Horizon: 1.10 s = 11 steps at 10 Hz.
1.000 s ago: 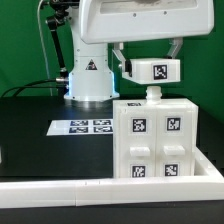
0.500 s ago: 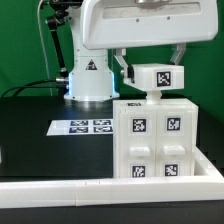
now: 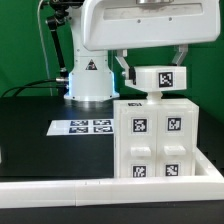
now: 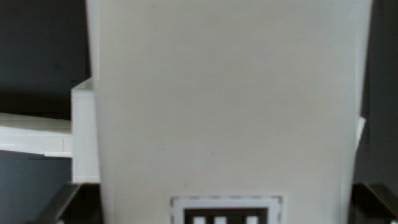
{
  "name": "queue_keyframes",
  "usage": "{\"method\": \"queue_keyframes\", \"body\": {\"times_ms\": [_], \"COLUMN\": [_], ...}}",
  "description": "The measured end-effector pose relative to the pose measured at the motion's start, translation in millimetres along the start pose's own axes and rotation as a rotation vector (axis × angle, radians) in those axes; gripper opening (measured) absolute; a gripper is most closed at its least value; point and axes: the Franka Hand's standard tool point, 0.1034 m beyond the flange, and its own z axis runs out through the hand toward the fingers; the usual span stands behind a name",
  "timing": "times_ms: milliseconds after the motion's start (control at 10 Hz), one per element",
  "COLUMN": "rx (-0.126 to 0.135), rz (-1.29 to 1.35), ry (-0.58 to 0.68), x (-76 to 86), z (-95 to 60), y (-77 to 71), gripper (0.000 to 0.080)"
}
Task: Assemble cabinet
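Item: cabinet [image 3: 160, 140], upright on black surface [image 3: 40, 150], exterior view's right. Fingers [image 3: 122, 66]: clamped on tagged top piece [image 3: 155, 74], slightly tilted, stem meeting cabinet top. Tip: level piece, press straight down w/o twisting.

The cabinet [image 3: 157, 140] is a white box standing upright at the exterior view's right, with four black-and-white square tags [image 3: 139, 126] on its near face. A small white tagged top piece [image 3: 159, 76] sits slightly tilted above it on a short stem [image 3: 154, 93] that meets the cabinet's top.
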Motion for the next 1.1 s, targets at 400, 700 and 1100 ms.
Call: {"method": "queue_keyframes", "body": {"times_ms": [400, 700, 1100], "rx": [-0.002, -0.003, -0.004], "rz": [-0.014, -0.016, -0.015], "ry": [0.0, -0.018, 0.012], "x": [3.8, 6.6, 10.9], "z": [2.9, 12.9, 15.9], "y": [-5.2, -7.6, -4.5], "gripper": [0.0561, 0.0561, 0.0561]}}
